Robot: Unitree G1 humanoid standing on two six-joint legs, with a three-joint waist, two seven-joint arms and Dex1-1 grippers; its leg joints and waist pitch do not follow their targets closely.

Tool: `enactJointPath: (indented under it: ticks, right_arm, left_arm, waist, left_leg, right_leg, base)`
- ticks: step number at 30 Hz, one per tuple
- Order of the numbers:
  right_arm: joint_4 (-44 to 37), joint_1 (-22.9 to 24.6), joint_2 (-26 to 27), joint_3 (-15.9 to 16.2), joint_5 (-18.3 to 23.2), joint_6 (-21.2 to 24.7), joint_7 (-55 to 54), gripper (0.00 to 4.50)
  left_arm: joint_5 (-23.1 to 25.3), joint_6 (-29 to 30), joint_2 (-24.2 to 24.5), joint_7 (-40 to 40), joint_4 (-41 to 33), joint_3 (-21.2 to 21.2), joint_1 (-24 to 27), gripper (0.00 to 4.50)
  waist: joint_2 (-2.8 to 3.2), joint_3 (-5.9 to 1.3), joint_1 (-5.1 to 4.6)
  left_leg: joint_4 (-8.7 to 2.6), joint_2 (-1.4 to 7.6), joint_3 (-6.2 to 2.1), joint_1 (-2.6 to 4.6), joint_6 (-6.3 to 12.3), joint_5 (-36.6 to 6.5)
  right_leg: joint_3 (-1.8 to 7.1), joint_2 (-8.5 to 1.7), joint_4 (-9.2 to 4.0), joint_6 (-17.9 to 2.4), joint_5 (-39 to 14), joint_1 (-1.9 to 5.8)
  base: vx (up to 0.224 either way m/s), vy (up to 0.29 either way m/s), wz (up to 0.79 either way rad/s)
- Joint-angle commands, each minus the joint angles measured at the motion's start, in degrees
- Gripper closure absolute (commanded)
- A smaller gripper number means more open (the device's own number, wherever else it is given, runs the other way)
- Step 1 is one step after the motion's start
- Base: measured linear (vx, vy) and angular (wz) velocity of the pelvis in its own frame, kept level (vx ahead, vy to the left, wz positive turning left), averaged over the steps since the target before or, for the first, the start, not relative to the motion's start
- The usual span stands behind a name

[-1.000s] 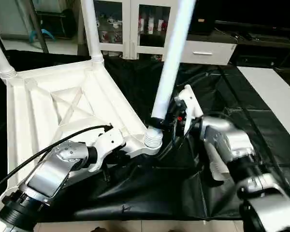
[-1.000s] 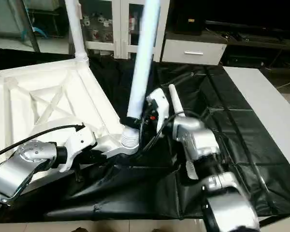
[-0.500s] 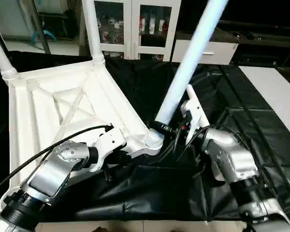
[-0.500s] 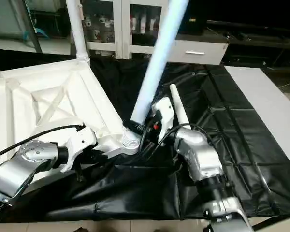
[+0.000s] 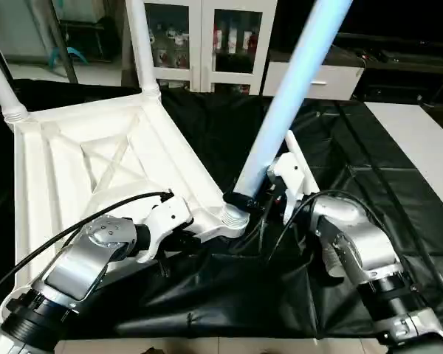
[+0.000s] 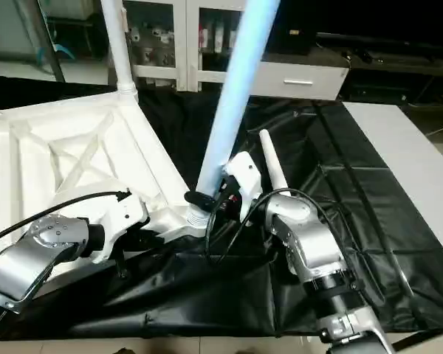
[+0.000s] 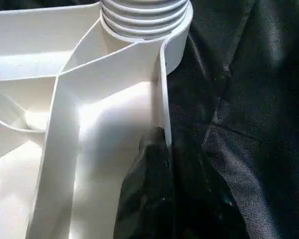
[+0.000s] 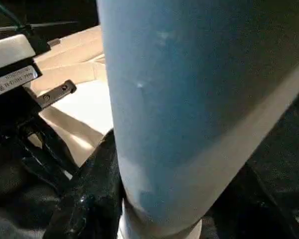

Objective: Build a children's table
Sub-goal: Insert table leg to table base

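Now the right gripper [image 5: 252, 198] is clenched around the base of a leg [image 5: 289, 96], its black fingers [image 8: 87, 199] wrapped round the shaft just above the near corner socket [image 5: 234, 215]. That leg leans up and to the right, out of line with the socket, and its lower end sits at the socket's threaded collar; whether it is seated I cannot tell. Behind the gripper the right silver forearm [image 5: 354, 247] reaches in from the lower right, with a white wrist block [image 5: 292, 173] standing beside the leg.

The left gripper [image 7: 157, 164] is pinched shut on the rim of the tabletop [image 5: 96, 162], one finger inside the edge wall and one outside, a short way from the same corner socket. Its silver forearm [image 5: 77, 265] comes in from the lower left, a black cable [image 5: 81, 221] arching over it.

The tabletop lies upside down on the black cover [image 5: 340, 147], ribbed underside up, with crossed ribs in its middle. It takes up the left half of the work surface, and its near right corner is the one both grippers work at. Two more legs stand upright in the far corner sockets: one [image 5: 140, 44] at the far right corner, one [image 5: 0, 81] at the far left.

Beyond the cover stands a white cabinet [image 5: 207, 37] with glass doors.
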Motion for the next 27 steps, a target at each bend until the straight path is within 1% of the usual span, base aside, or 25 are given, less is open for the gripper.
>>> enactJointPath:
  ticks: [1, 3, 5, 6, 7, 9, 10, 12, 17, 18, 19, 20, 21, 23, 24, 25, 26, 27]
  right_arm:
    - [4.41, 1.83, -2.25, 3.66, -3.05, 5.79, 2.04, 2.66]
    - [5.11, 1.02, -2.67, 4.93, -3.26, 7.2, 2.85, 2.66]
    - [5.16, 0.96, -2.65, 4.99, -3.29, 7.27, 2.86, 2.66]
    - [5.72, 0.52, -2.15, 5.16, -3.19, 8.18, 2.68, 2.66]
    - [6.16, 0.51, -1.72, 5.11, -3.16, 8.29, 2.34, 2.66]
    - [7.21, 0.87, -1.45, 5.52, -3.8, 8.01, 1.75, 2.66]
    - [7.67, 1.1, -1.57, 5.83, -4.1, 7.71, 1.59, 2.66]
    - [8.18, 1.4, -1.68, 6.0, -4.18, 7.75, 1.31, 2.66]
    - [11.21, 1.16, -1.0, 5.77, -5.0, 6.62, 0.22, 2.66]
    - [12.19, 0.78, -0.56, 5.35, -4.98, 6.41, -0.23, 2.66]
    - [12.68, 0.54, -0.34, 5.11, -4.95, 6.36, -0.41, 2.66]
    - [12.68, 0.54, -0.34, 5.11, -4.95, 6.36, -0.41, 2.66]
    - [13.31, 0.24, -0.04, 4.8, -4.92, 6.03, -0.64, 2.66]
    - [14.05, -0.21, 0.29, 4.53, -4.93, 5.46, -0.65, 2.66]
    - [14.03, -0.58, 0.49, 4.4, -4.61, 5.2, -0.56, 2.66]
    - [14.03, -0.75, 0.55, 4.4, -4.53, 5.11, -0.44, 2.66]
    - [14.08, -0.88, 0.6, 4.4, -4.5, 5.05, -0.36, 2.66]
    - [14.44, -1.2, 0.47, 4.86, -4.79, 4.67, 0.23, 2.66]
  left_arm:
    - [0.61, -0.56, -0.15, -0.72, 0.81, -1.43, 0.4, 4.5]
    - [0.56, -0.67, -0.18, -0.83, 0.71, -1.42, 0.42, 4.5]
    - [0.56, -0.68, -0.19, -0.83, 0.69, -1.42, 0.42, 4.5]
    - [0.56, -0.67, -0.35, -0.8, 0.61, -1.39, 0.42, 4.5]
    - [0.57, -0.65, -0.49, -0.71, 0.6, -1.31, 0.43, 4.5]
    - [0.57, -0.63, -0.64, -0.51, 0.62, -1.13, 0.5, 4.5]
    - [0.59, -0.63, -0.67, -0.43, 0.64, -1.08, 0.54, 4.5]
    - [0.56, -0.6, -0.67, -0.3, 0.65, -0.96, 0.66, 4.5]
    - [0.69, -1.24, -0.62, -0.04, 1.27, -0.62, 0.84, 4.5]
    - [0.59, -1.43, -0.84, 0.04, 1.63, -0.43, 0.67, 4.5]
    - [0.53, -1.5, -1.01, 0.07, 1.84, -0.29, 0.56, 4.5]
    - [0.53, -1.5, -1.01, 0.07, 1.84, -0.29, 0.56, 4.5]
    - [0.49, -1.53, -1.14, 0.04, 2.04, -0.16, 0.43, 4.5]
    - [0.62, -1.56, -1.22, -0.07, 2.23, -0.1, 0.3, 4.5]
    - [0.65, -1.43, -1.23, -0.22, 2.21, 0.02, 0.25, 4.5]
    - [0.59, -1.36, -1.18, -0.31, 2.18, 0.08, 0.25, 4.5]
    - [0.54, -1.32, -1.15, -0.38, 2.19, 0.13, 0.23, 4.5]
    - [0.4, -1.28, -0.91, -0.76, 2.15, 0.1, 0.34, 4.5]
  waist:
    - [0.56, -2.27, -0.25]
    - [0.63, -2.27, -0.23]
    - [0.6, -2.27, -0.18]
    - [0.34, -2.25, -0.16]
    - [0.51, -2.28, -0.15]
    - [0.53, -2.19, -0.25]
    - [0.07, -2.14, -0.31]
    - [0.34, -2.08, -0.31]
    - [0.2, -2.02, -0.58]
    - [0.32, -1.74, -0.83]
    - [0.22, -1.71, -0.95]
    - [0.24, -1.71, -1.07]
    - [0.32, -1.7, -1.18]
    - [0.47, -1.73, -1.41]
    - [0.7, -1.73, -1.61]
    - [0.7, -1.73, -1.61]
    - [1.0, -1.73, -1.71]
    - [1.07, -1.67, -1.78]
  left_leg:
    - [-4.98, 0.85, -0.61, 0.99, -2.1, -25.35]
    - [-4.98, 0.85, -0.59, 0.94, -2.15, -25.1]
    - [-4.96, 0.85, -0.55, 0.91, -2.14, -25.01]
    - [-4.98, 0.87, -0.51, 0.87, -2.11, -24.81]
    - [-5.05, 0.87, -0.58, 0.9, -2.2, -24.75]
    - [-5.09, 0.89, -0.62, 0.95, -2.45, -25.75]
    - [-5.07, 0.86, -0.61, 1.01, -2.47, -26.49]
    - [-5.1, 0.86, -0.77, 1.21, -2.66, -27.63]
    - [-4.99, 0.7, -1.0, 1.48, -2.8, -30.28]
    - [-4.93, 0.55, -1.09, 1.83, -2.91, -32.31]
    - [-4.84, 0.46, -1.14, 1.99, -2.84, -32.91]
    - [-4.81, 0.39, -1.38, 2.07, -2.85, -33.5]
    - [-4.78, 0.4, -1.49, 2.27, -2.81, -34.09]
    - [-5.07, 0.48, -1.8, 2.06, -2.89, -34.74]
    - [-5.42, 0.6, -2.13, 2.1, -3.07, -36.17]
    - [-5.42, 0.6, -2.13, 2.1, -3.07, -36.17]
    - [-5.72, 0.72, -2.3, 2.3, -3.12, -37.41]
    - [-5.82, 0.76, -2.35, 2.4, -3.13, -37.9]
  right_leg:
    - [1.77, -2.82, -5.34, -7.29, -27.44, 0.84]
    - [1.79, -2.84, -5.32, -7.35, -27.27, 0.85]
    - [1.83, -2.88, -5.39, -7.29, -27.32, 0.85]
    - [1.85, -2.92, -5.43, -7.22, -27.32, 0.82]
    - [1.84, -2.88, -5.32, -7.27, -27.15, 0.86]
    - [1.78, -2.87, -5.45, -7.1, -27.8, 0.71]
    - [1.72, -2.87, -5.66, -6.63, -29.19, 0.61]
    - [1.69, -2.96, -5.87, -5.95, -31.17, 0.42]
    - [1.49, -3.02, -6.51, -4.41, -35.16, 0.01]
    - [1.17, -2.86, -7.06, -3.61, -37.84, -0.32]
    - [1.0, -2.86, -7.24, -3.1, -39.14, -0.4]
    - [0.79, -2.99, -7.48, -2.3, -40.99, -0.3]
    - [0.64, -3.03, -7.75, -1.86, -42.03, -0.41]
    - [0.33, -3.08, -7.79, -1.84, -41.7, -0.04]
    - [0.03, -3.03, -7.81, -2.24, -40.36, 0.18]
    - [0.03, -3.03, -7.81, -2.24, -40.36, 0.18]
    - [-0.08, -3.04, -7.84, -3.1, -38.32, 0.3]
    - [-0.21, -3.05, -7.91, -3.4, -37.7, 0.36]
  base:
    - [0.0, 0.0, 0.0]
    - [0.0, 0.0, 0.0]
    - [0.0, 0.0, 0.0]
    - [0.0, 0.0, 0.0]
    - [0.0, 0.0, 0.0]
    - [0.0, 0.0, 0.0]
    - [0.0, 0.0, 0.0]
    - [0.0, 0.0, 0.0]
    - [0.0, 0.0, 0.0]
    - [0.0, 0.0, 0.0]
    - [0.0, 0.0, 0.0]
    - [0.0, 0.0, 0.0]
    - [0.0, 0.0, 0.0]
    - [0.0, 0.0, 0.0]
    - [0.0, 0.0, 0.0]
    - [0.0, 0.0, 0.0]
    - [0.0, 0.0, 0.0]
    - [0.0, 0.0, 0.0]
